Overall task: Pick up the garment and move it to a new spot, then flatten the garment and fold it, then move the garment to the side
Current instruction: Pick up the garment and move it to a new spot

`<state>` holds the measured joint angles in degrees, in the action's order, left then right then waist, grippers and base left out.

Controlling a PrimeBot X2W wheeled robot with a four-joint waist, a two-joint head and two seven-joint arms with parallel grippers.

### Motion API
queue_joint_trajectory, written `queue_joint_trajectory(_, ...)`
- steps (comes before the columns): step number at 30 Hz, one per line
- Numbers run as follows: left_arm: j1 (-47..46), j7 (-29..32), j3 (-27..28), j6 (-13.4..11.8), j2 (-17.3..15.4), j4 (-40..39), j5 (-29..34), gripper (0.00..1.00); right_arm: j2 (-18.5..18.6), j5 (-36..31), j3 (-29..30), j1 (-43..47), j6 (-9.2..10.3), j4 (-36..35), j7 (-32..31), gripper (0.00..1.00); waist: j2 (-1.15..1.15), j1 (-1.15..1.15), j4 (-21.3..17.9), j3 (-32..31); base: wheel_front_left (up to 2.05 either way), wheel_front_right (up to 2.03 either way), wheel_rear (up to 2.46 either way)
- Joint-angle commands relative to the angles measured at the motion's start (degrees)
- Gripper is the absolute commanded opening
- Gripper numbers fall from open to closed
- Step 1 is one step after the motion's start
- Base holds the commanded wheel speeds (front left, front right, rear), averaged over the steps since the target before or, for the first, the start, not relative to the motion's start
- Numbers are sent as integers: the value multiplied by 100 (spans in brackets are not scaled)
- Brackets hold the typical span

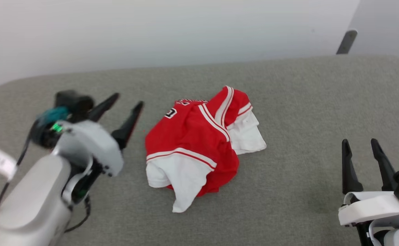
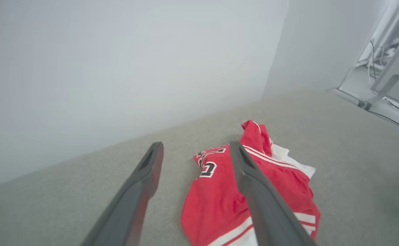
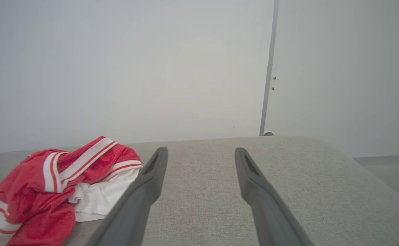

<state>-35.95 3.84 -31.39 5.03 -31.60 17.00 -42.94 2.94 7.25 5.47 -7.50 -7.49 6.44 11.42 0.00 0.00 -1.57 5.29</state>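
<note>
The garment (image 1: pixel 194 140), a red jersey with white sleeves and striped trim, lies crumpled in a heap on the middle of the grey padded surface (image 1: pixel 288 102). Part of its black-and-white lettering shows at the heap's far left. My left gripper (image 1: pixel 129 99) hangs open just left of the heap, apart from it, with nothing between its fingers. In the left wrist view the garment (image 2: pixel 220 198) lies beyond and right of the open left gripper (image 2: pixel 196 147). My right gripper (image 1: pixel 359 142) stands open at the lower right, well clear of the cloth. In the right wrist view the garment (image 3: pixel 49 177) lies left of the right gripper (image 3: pixel 201 152).
A pale wall (image 1: pixel 151 30) runs along the far edge of the surface. A dark metal leg (image 1: pixel 346 41) stands past the far right corner. Bare grey surface lies between the garment and my right gripper, and in front of the heap.
</note>
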Motion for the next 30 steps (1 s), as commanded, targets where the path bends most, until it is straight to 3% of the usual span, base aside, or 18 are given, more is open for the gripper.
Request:
queue_joint_trajectory(1,234,-232,55,-47,-52,-34,36,100,-9,-37,-8,91,0,30,35,100,0,0,158,-196,0,0,0)
queue_joint_trajectory(10,1443,-1549,503,-536,-248,-368,111,100,-9,-211,38,347,0,97,30,100,0,0,393,-641,0,0,0)
queue_joint_trajectory(19,2648,-1891,1132,-904,-189,-731,62,100,122,-185,48,602,0,172,111,100,0,0,576,-868,0,0,0)
queue_joint_trajectory(30,3780,-1895,2096,-751,72,-1236,472,100,161,-135,190,867,0,189,178,100,0,0,779,-1074,0,0,0)
